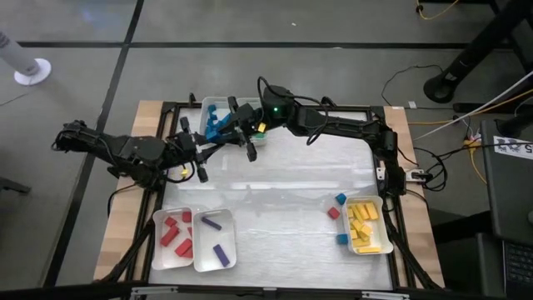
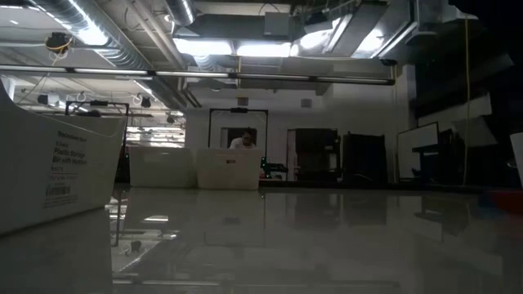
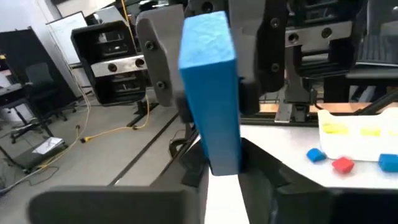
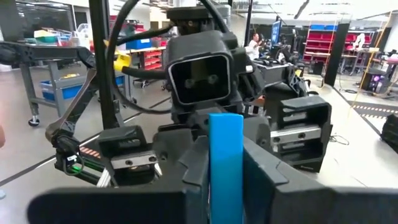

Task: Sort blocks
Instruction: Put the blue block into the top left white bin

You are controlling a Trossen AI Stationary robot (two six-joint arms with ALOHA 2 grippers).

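Clearly both end effectors, left [image 1: 218, 131] and right [image 1: 236, 117], pinch one blue bar [image 1: 219, 125] mid-air. Before the right lets go, the left should confirm its grip.

Bright, even light falls from above onto the glossy white table [image 1: 291, 183], which throws back pale streaks of glare. Down at table height everything goes dim, long ceiling strip lights [image 2: 245, 49] burning out white and mirrored on the surface. Up close at the wrists, the tall blue rectangular block [image 3: 211, 93] looks soft and blurred, the background hall sharper.
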